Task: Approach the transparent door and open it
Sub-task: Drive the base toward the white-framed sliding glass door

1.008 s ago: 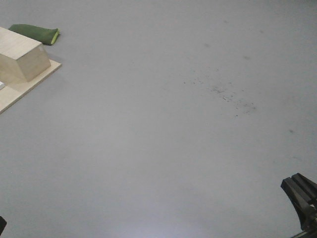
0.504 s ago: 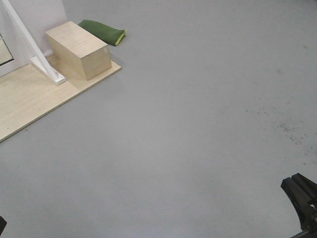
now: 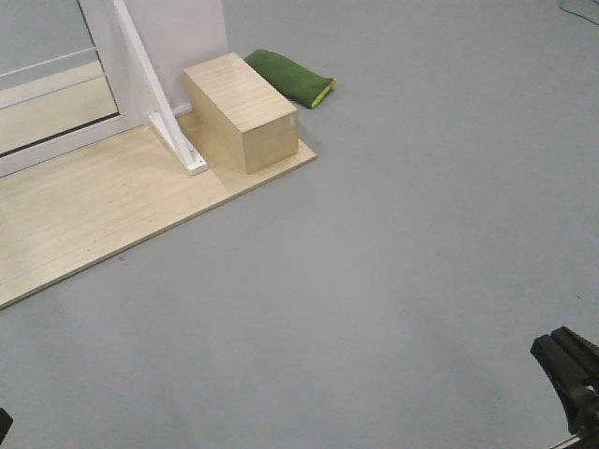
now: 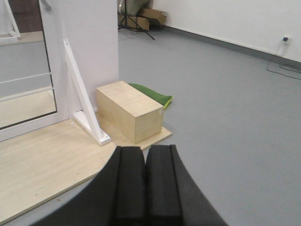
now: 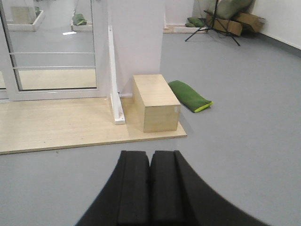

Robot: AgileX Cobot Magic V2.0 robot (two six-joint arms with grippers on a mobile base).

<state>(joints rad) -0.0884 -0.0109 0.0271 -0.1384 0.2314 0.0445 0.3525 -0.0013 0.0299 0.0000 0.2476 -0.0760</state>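
The transparent door (image 3: 47,94) stands at the top left of the front view, clear glass in a white frame with thin white bars. It also shows in the left wrist view, door (image 4: 23,89), with a grey handle end (image 4: 44,4) at the top of its right upright. In the right wrist view the door (image 5: 54,42) is far ahead on the left. My left gripper (image 4: 145,153) is shut on nothing. My right gripper (image 5: 150,156) is shut and empty too, and the right gripper (image 3: 557,346) sits at the front view's bottom right corner. Both are well short of the door.
A pale wooden platform (image 3: 84,215) lies before the door. On it stand a wooden box (image 3: 245,112) and a slanted white brace (image 3: 154,94) against a white panel (image 3: 182,42). A green bag (image 3: 292,77) lies behind the box. Grey floor (image 3: 402,253) spreads to the right.
The platform, box and green bag have slid right and down in the front view as the view swung left. The door's glass and white frame have come into sight. Both grippers look unchanged.
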